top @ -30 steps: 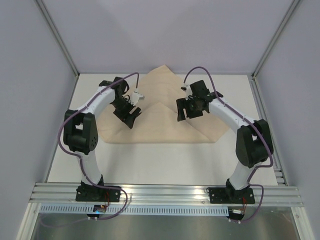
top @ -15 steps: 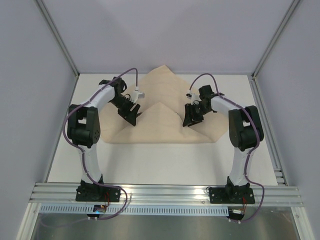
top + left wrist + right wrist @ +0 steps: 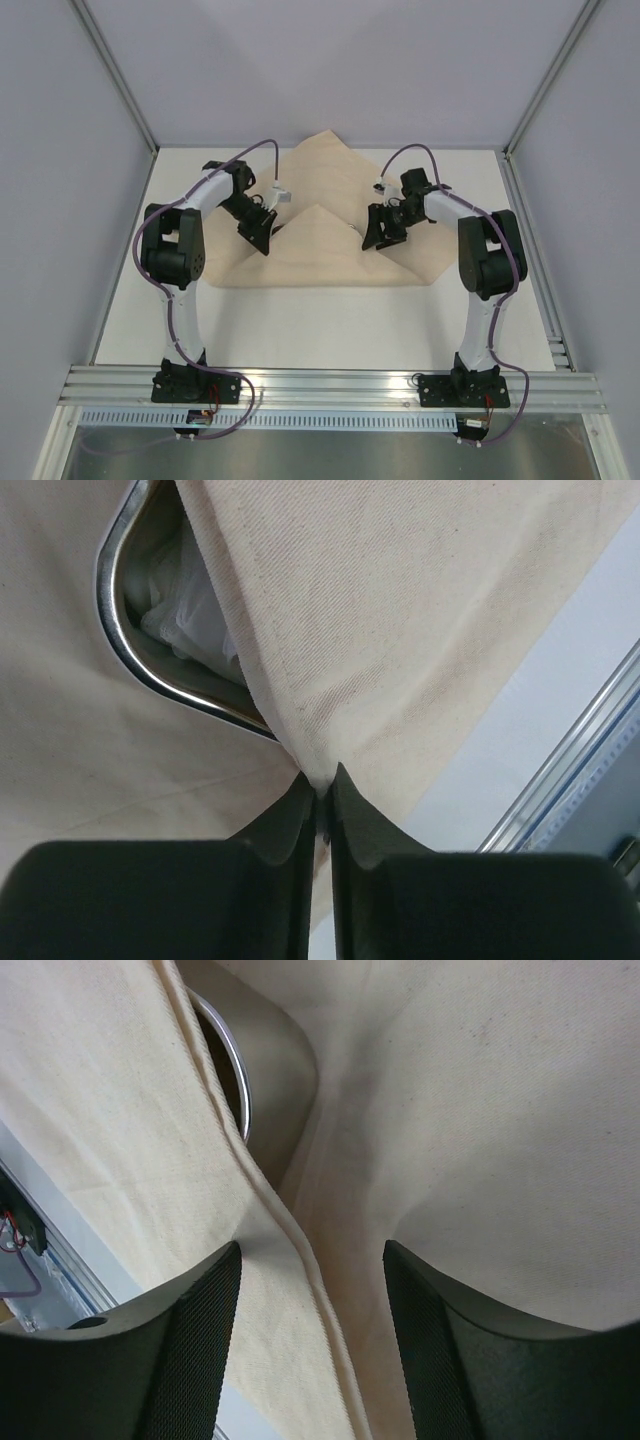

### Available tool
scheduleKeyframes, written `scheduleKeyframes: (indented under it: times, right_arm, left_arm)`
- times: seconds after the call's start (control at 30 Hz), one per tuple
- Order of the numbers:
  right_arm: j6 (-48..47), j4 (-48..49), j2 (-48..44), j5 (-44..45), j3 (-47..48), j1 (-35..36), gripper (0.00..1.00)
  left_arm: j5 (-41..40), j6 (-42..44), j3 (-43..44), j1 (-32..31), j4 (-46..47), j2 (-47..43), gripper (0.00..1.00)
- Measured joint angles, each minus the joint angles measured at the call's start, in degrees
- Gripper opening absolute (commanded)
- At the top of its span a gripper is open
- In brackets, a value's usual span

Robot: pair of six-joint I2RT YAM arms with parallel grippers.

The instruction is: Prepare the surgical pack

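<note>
The tan cloth sheet (image 3: 322,255) lies folded over the middle of the table. My left gripper (image 3: 320,778) is shut on a corner fold of the cloth (image 3: 350,630) at the sheet's left side. Under that lifted fold I see the shiny steel tray (image 3: 118,645) with white packets (image 3: 185,620) inside. My right gripper (image 3: 312,1250) is open, and its jaws straddle the cloth's hemmed edge (image 3: 275,1215) on the right side. A bit of the tray rim (image 3: 236,1072) peeks out beyond it. From above, the left gripper (image 3: 258,236) and right gripper (image 3: 377,234) flank the central fold.
White tabletop (image 3: 320,320) surrounds the cloth. An aluminium rail (image 3: 330,385) runs along the near edge by the arm bases. Frame posts and grey walls close in the left, right and back. A side rail (image 3: 585,755) shows past the cloth edge.
My left jaws have shut on the cloth corner. Both grippers have dropped onto the sheet; the right jaws remain apart over the hem.
</note>
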Motion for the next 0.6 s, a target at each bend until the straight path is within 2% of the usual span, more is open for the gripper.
scheduleKeyframes:
  times: [0.07,0.33,0.4,0.43,0.5,0.53,0.6]
  right_arm:
    - [-0.02,0.42,0.00,-0.76,0.11,-0.04,0.59]
    - [-0.13,2.54,1.31,-6.71,0.68,-0.15,0.57]
    - [-0.17,2.69,1.81,-7.56,0.66,-0.15,0.46]
    - [-0.15,2.71,1.88,-8.26,0.61,-0.15,0.34]
    - [0.20,2.89,1.86,-10.12,0.61,-0.15,0.21]
    - [0.26,3.08,1.86,-10.86,0.61,-0.15,0.11]
    - [0.72,3.26,1.86,-12.31,0.61,-0.15,0.06]
  left_arm:
    - [0.24,0.04,0.31,0.00,-0.17,0.00,0.00]
    - [-0.15,-1.53,1.46,-0.07,1.20,0.15,0.00]
    - [-0.55,-2.54,1.46,-0.11,1.70,0.15,0.00]
    - [-0.70,-2.91,1.49,-0.13,1.90,0.15,0.00]
    - [-1.16,-3.85,1.64,-0.22,2.47,0.17,0.00]
    - [-1.38,-4.11,1.75,-0.26,2.71,0.17,0.00]
    - [-2.03,-5.11,2.10,-0.37,3.28,0.17,0.00]
